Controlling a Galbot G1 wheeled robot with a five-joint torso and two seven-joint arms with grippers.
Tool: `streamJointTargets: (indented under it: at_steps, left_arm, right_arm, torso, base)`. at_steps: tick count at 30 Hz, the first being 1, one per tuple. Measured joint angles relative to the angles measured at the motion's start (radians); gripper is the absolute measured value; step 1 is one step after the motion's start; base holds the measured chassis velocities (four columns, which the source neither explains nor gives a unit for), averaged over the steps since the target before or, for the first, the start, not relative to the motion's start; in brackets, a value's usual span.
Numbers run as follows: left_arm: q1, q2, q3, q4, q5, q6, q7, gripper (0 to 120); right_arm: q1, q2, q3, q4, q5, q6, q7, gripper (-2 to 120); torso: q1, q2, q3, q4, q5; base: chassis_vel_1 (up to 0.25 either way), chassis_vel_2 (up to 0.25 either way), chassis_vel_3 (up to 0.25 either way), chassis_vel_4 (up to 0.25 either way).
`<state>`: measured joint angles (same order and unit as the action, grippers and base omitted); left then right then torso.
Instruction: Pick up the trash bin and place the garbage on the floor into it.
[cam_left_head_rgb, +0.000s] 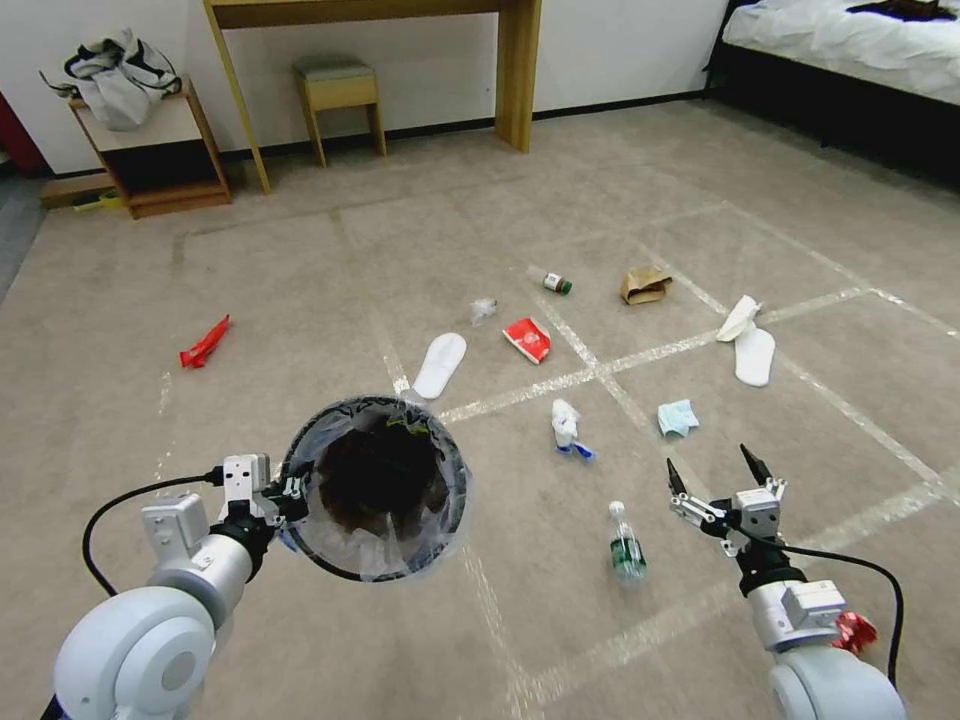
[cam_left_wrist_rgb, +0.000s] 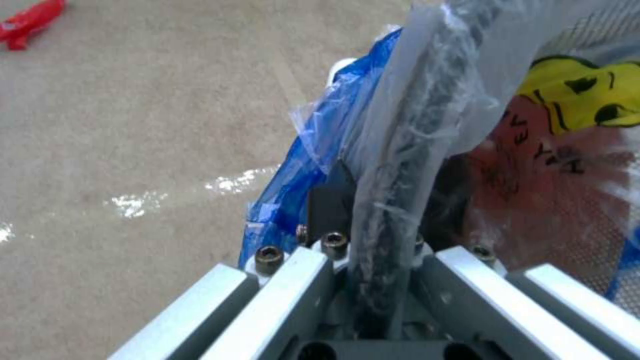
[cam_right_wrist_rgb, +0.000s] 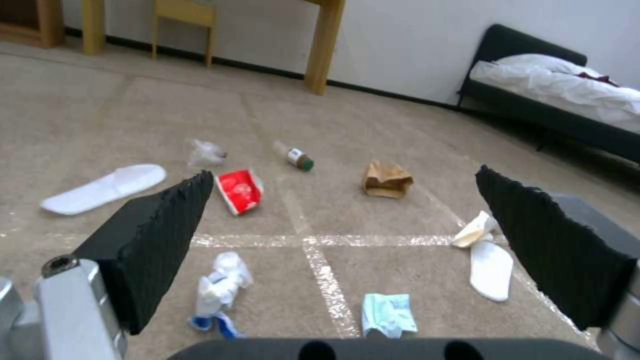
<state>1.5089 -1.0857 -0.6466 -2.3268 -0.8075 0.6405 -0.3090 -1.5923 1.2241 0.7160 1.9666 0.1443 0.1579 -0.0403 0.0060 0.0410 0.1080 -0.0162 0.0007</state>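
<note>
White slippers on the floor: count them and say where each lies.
2. One slipper lies just beyond the held trash bin; the other slipper lies far right, touching a crumpled white scrap.

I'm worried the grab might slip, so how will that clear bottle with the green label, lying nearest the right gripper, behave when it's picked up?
The clear bottle lies on its side on the floor, so a nudge would likely roll it. It looks empty, probably light. Its smooth plastic may slip or dent between the open jaws of the right gripper.
</note>
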Motion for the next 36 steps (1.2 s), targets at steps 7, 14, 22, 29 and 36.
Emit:
streamJointTargets:
  at_steps: [7,14,22,29,36]
  left_arm:
    - [-0.005,0.009,-0.016,0.02,0.0,0.0,-0.004,0]
    - [-0.015,0.016,-0.026,0.041,-0.001,-0.001,0.003,0]
    - [-0.018,0.017,-0.037,0.049,-0.006,-0.002,0.016,0]
    - [-0.017,0.013,-0.086,0.055,-0.024,-0.005,0.021,0]
    - [-0.014,0.004,-0.11,0.064,-0.034,-0.009,0.027,0]
  right_arm:
    - [0.019,-0.165,-0.008,-0.026,0.088,-0.26,0.119,100]
    - [0.189,-0.366,-0.19,-0.112,0.532,-0.616,0.346,100]
    - [0.528,-0.401,-0.548,-0.223,1.002,-0.89,0.662,100]
    - [0.796,-0.387,-0.824,-0.405,1.221,-0.911,0.8,100]
    - [0.869,-0.376,-0.87,-0.522,1.25,-0.904,0.788,100]
  torso:
    - [-0.001,0.0,-0.001,-0.0004,-0.0005]
    - [-0.001,0.0,0.0,-0.0002,-0.001]
    - [-0.001,0.0,0.0,0.0004,0.0]
    - [-0.001,0.0,0.0,0.0001,-0.0014]
    - [-0.001,0.0,0.0,-0.0003,-0.001]
  base:
    - [0.017,-0.001,-0.007,0.016]
    - [0.007,-0.005,-0.005,0.007]
    - [0.0,0.0,0.0,0.0]
    - [0.0,0.0,0.0,0.0]
    - [0.0,0.0,0.0,0.0]
